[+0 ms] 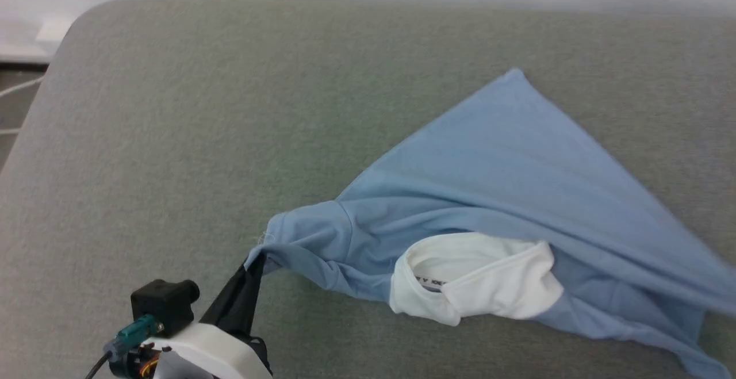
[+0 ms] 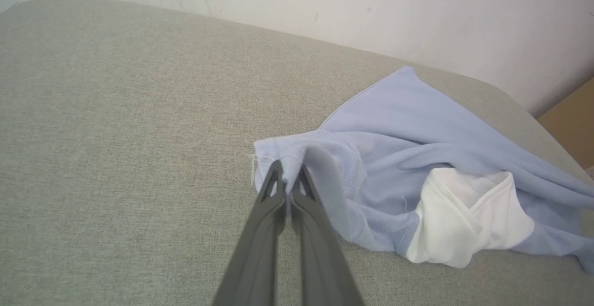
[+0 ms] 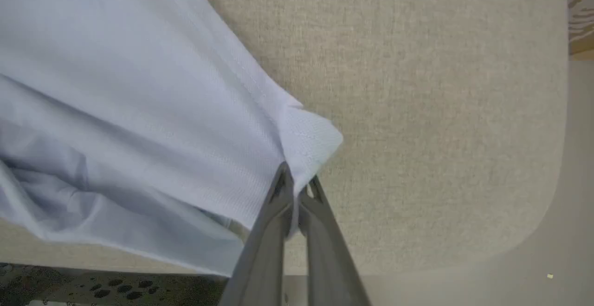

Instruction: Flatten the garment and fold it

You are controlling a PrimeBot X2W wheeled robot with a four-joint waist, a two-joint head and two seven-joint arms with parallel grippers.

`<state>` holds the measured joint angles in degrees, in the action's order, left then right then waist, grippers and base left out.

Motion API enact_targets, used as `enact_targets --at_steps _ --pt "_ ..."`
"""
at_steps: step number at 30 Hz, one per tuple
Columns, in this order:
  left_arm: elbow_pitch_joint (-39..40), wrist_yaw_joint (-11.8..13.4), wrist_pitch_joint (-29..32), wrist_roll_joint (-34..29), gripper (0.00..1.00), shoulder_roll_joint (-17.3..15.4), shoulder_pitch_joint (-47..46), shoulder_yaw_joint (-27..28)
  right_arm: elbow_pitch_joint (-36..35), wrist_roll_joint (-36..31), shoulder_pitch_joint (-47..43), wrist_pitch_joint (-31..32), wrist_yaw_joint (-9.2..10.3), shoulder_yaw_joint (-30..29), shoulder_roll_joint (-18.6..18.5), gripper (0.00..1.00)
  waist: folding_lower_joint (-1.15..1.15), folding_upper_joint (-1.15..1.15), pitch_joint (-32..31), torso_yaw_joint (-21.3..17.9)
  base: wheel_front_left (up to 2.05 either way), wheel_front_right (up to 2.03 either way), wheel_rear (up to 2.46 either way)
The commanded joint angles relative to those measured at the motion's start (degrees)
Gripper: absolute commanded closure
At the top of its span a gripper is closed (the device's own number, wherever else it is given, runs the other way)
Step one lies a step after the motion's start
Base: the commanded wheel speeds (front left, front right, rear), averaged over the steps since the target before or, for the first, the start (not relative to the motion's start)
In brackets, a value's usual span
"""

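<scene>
The garment [image 1: 494,177], a light blue polo shirt with a white collar [image 1: 477,278], lies stretched and creased on the grey padded table [image 1: 230,108]. My left gripper [image 1: 256,261] is shut on the sleeve end at the shirt's left corner. In the left wrist view the gripper [image 2: 290,180] pinches that blue cloth [image 2: 371,166] between its dark fingers. In the right wrist view my right gripper [image 3: 297,187] is shut on another corner of the garment [image 3: 139,125], near the table's front edge. The shirt's chest side is hidden.
The table's rounded far-left corner [image 1: 86,16] meets a pale wall. In the right wrist view the table's rounded corner [image 3: 533,231] borders pale floor, and dark patterned flooring [image 3: 93,287] lies beneath the front edge. A brown box [image 2: 573,120] stands beyond the table.
</scene>
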<state>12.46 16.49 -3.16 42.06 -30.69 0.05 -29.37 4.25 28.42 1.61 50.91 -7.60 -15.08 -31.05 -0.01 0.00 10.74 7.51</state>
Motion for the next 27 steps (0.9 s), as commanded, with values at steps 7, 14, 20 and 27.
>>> enact_targets --at_steps 7,14,20,27 --pt "-0.8 0.4 -3.9 -0.3 1.00 0.8 0.0 1.5 -8.2 -2.3 -12.3 6.2 0.11 -4.5 8.7 1.00 0.01 0.00 -4.0 -4.6 0.00 0.00 0.00" --pt "-0.6 0.0 -5.7 -1.3 1.00 0.8 -1.0 1.7 -8.0 -3.3 -10.9 4.3 0.11 -3.8 8.8 0.00 0.01 0.00 -3.7 -3.9 0.00 0.00 0.00" --pt "0.6 -0.2 -6.0 -2.3 1.00 1.0 -2.3 0.9 -11.0 -1.3 -4.4 3.4 0.11 0.3 5.6 0.00 0.01 0.00 -2.0 -2.1 0.00 0.00 0.00" --pt "2.1 -1.1 -6.0 -4.5 1.00 2.4 -5.8 -1.4 -11.6 -0.8 10.5 2.8 0.11 10.3 1.6 0.00 0.01 0.00 3.7 2.3 0.00 0.00 0.00"
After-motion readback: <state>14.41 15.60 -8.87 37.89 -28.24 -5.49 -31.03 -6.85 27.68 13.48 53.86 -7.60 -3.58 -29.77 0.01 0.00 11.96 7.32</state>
